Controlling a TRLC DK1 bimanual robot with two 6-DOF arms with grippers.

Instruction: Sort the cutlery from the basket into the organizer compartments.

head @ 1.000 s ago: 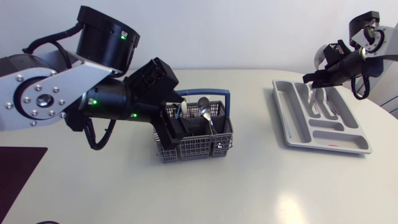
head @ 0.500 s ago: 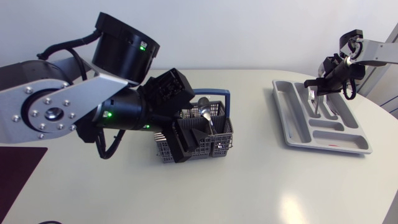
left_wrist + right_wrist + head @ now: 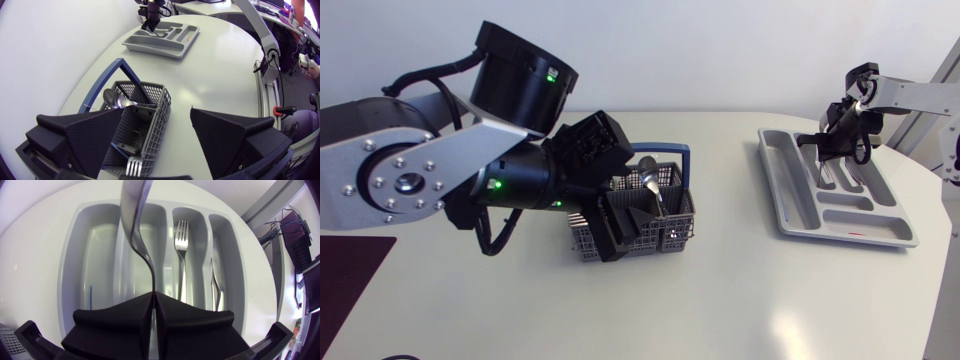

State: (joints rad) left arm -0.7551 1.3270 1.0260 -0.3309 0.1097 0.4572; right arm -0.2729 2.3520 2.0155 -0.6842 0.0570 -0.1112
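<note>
The grey cutlery basket [image 3: 638, 228] with a blue handle [image 3: 672, 150] stands mid-table, holding spoons [image 3: 648, 178] and a fork [image 3: 133, 164]. My left gripper [image 3: 620, 215] hangs open over the basket [image 3: 150, 107], neither finger inside it; the fingers [image 3: 80, 137] grip nothing. The grey organizer [image 3: 790, 205] lies at the right. Above it my right gripper [image 3: 835, 142] is shut on a slim metal cutlery piece [image 3: 136, 225], held over the second long compartment [image 3: 127, 275]. A fork [image 3: 182, 250] lies in the third compartment and another piece [image 3: 215, 285] in the fourth.
The organizer's wide outer compartment [image 3: 92, 265] holds only a thin blue mark. Bare white tabletop [image 3: 740, 290] lies between basket and organizer. A dark mat [image 3: 345, 270] sits at the table's left front corner.
My right gripper has come down and slightly right over the organizer with the cutlery piece. The left arm shifted right over the basket, then held still.
</note>
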